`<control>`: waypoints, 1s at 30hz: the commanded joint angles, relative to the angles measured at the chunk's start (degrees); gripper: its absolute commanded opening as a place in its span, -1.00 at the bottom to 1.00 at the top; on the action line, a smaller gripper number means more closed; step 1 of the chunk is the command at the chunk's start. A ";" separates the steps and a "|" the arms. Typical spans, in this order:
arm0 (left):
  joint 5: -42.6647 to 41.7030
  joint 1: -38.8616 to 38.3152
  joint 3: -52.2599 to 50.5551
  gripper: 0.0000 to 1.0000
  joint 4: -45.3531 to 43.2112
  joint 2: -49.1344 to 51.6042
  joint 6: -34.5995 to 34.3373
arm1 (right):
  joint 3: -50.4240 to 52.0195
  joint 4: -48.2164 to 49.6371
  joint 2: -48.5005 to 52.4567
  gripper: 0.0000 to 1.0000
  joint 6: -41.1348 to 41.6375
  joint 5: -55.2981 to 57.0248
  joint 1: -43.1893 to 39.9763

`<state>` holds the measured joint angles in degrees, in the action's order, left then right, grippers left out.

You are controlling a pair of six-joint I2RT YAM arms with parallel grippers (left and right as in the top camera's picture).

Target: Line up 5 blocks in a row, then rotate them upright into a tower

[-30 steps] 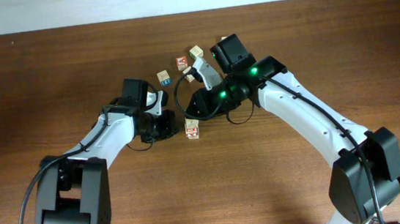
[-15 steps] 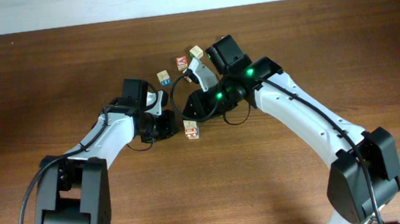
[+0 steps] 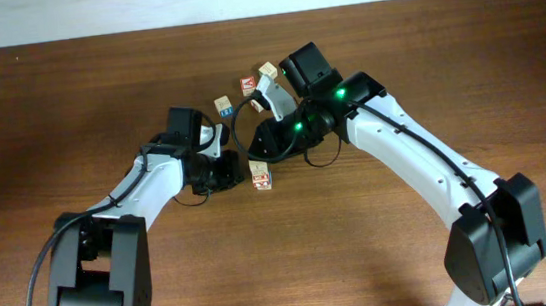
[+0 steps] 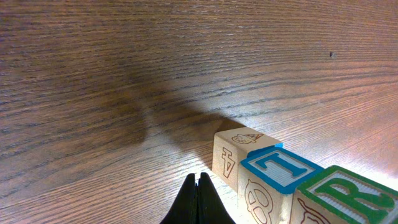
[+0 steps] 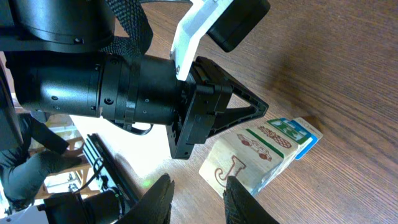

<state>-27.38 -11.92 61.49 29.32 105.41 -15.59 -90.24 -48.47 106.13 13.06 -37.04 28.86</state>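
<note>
Near the middle of the surface, a small cluster of blocks sits between my two arms, and a pale block lies apart toward the far edge. My left end effector is pinched fully closed on nothing, its tips low beside the block marked A. My right end effector stands narrowly parted with the J-faced block beyond its tips; it does not grip that block.
</note>
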 commanded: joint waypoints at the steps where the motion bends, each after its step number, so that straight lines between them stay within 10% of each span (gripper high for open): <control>1: 1.44 0.11 0.59 -1.00 0.04 -1.51 0.68 | -2.93 -0.66 0.44 -0.43 -0.83 0.66 0.17; 14: 17.07 10.97 5.66 -0.99 10.71 -23.61 2.67 | -22.47 -22.62 -11.72 0.00 -8.39 9.81 -13.46; 17: 21.35 11.23 5.64 -0.32 12.79 -30.42 2.64 | -22.49 -25.38 -17.31 0.56 -8.35 14.45 -15.45; 18: 21.44 11.23 5.64 0.54 13.90 -32.20 2.64 | -22.49 -26.51 -20.09 0.88 -8.35 16.61 -16.04; 19: 21.44 11.23 5.64 0.98 15.26 -33.48 2.64 | -22.49 -27.32 -21.99 0.97 -8.35 17.88 -16.33; 30: 21.42 11.23 5.64 0.98 16.87 -35.89 2.64 | -22.49 -36.68 -40.41 0.97 -8.35 24.22 -16.57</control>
<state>-6.72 -0.97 66.43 46.13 70.17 -13.43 -112.20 -83.64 67.64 5.15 -14.83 12.71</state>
